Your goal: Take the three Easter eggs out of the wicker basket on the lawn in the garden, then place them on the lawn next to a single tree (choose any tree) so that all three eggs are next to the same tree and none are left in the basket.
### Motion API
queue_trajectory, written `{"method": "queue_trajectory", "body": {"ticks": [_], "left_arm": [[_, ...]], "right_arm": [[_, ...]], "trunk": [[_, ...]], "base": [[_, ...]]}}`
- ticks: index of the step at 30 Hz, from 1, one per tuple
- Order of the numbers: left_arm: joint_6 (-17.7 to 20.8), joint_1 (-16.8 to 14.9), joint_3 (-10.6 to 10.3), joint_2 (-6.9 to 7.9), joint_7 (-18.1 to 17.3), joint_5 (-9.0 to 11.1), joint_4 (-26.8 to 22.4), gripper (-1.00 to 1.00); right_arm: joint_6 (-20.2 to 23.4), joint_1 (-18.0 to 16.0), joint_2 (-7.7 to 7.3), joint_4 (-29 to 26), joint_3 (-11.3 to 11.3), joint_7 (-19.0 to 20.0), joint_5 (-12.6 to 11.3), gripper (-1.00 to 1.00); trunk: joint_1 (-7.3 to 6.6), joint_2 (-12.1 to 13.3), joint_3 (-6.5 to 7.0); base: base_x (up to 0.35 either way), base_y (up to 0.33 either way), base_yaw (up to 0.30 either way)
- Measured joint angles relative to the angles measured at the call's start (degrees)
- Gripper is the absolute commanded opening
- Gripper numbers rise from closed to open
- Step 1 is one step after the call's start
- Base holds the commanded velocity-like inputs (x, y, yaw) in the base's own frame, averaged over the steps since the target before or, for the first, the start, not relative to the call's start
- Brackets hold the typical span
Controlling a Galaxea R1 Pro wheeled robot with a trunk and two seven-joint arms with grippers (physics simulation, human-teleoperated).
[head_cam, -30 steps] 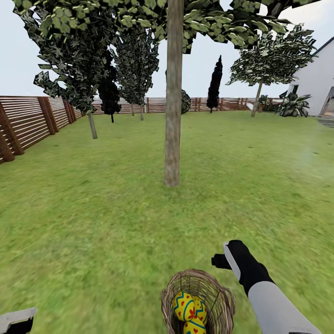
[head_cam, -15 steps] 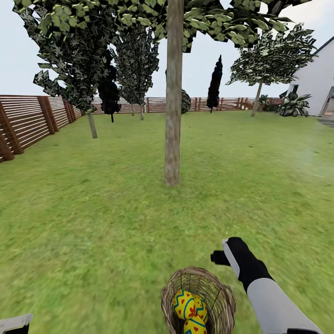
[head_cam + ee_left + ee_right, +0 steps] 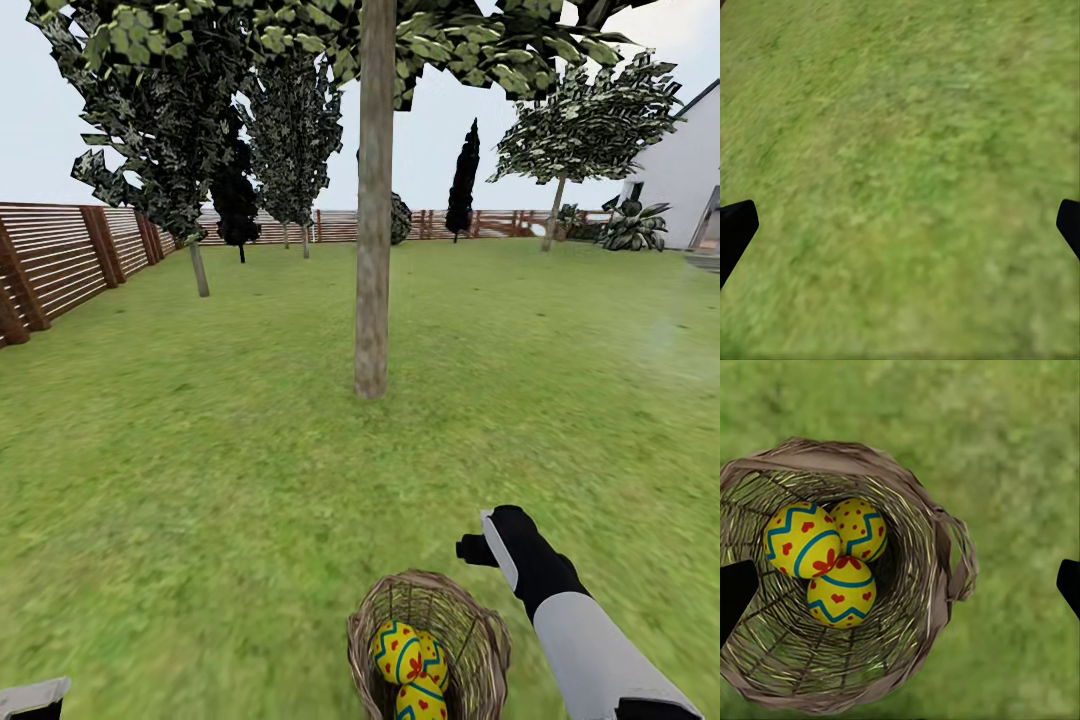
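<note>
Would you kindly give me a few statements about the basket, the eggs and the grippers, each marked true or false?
1. All three eggs lie in the basket. True.
2. The right gripper holds an egg. False: it is open and empty above the basket.
3. The basket stands on the lawn. True.
4. An egg lies at the foot of the tree. False: only grass shows there.
5. The left gripper is open over grass. True.

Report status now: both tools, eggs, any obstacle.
Left tool open, right tool open above wicker basket. Three Easter eggs inside. Nothing blocking.
</note>
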Motion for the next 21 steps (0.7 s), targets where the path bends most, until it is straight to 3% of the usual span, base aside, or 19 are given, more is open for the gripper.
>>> {"method": "queue_trajectory", "body": {"ticks": [12,21], "left_arm": [[-0.1,0.0,0.0,0.0,0.0,0.0,-0.1,1.0],[-0.2,0.4,0.0,0.0,0.0,0.0,-0.1,1.0]], "right_arm": [[0.0,-0.9,-0.26,0.5,-0.1,-0.1,0.1,1.0],[0.0,-3.0,-0.34,4.0,-0.1,-0.1,0.2,1.0]], "trunk": [[2.64,-4.8,-2.16],[4.61,-8.4,-3.77]], "base": [[0.0,0.0,0.0],[0.0,0.0,0.0]]}}
